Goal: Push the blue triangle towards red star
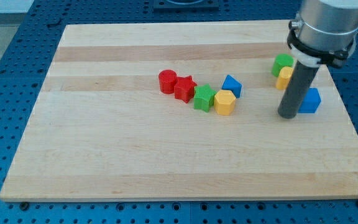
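Note:
The blue triangle (pixel 232 85) lies near the board's middle, touching the yellow hexagon (pixel 224 102) below it. The red star (pixel 184 88) sits to its left, with the green star (pixel 204 98) between them. A red cylinder (pixel 167 81) touches the star's left side. My tip (pixel 287 115) rests on the board well to the right of the blue triangle, just left of a blue cube (pixel 310 101).
A green block (pixel 282 64) and a yellow block (pixel 284 78) sit at the upper right, partly hidden behind my rod. The wooden board (pixel 135 149) lies on a blue perforated table.

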`<state>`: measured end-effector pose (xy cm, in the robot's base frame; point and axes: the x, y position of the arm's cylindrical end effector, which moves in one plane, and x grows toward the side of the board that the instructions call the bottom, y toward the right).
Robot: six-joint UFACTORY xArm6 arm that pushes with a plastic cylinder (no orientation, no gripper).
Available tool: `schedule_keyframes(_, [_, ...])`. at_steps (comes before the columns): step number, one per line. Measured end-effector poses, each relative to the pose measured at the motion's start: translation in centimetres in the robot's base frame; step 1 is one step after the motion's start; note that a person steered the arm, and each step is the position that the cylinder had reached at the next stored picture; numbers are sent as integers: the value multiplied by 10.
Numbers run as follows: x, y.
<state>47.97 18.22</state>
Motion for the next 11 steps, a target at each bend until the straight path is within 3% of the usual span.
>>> schedule_keyframes(1, [9,11])
schedule_keyframes(4, [-26,40])
schedule_keyframes(5, [-5,32])
schedule_keyframes(7, [0,-42])
schedule_keyframes(11, [-73,-99])
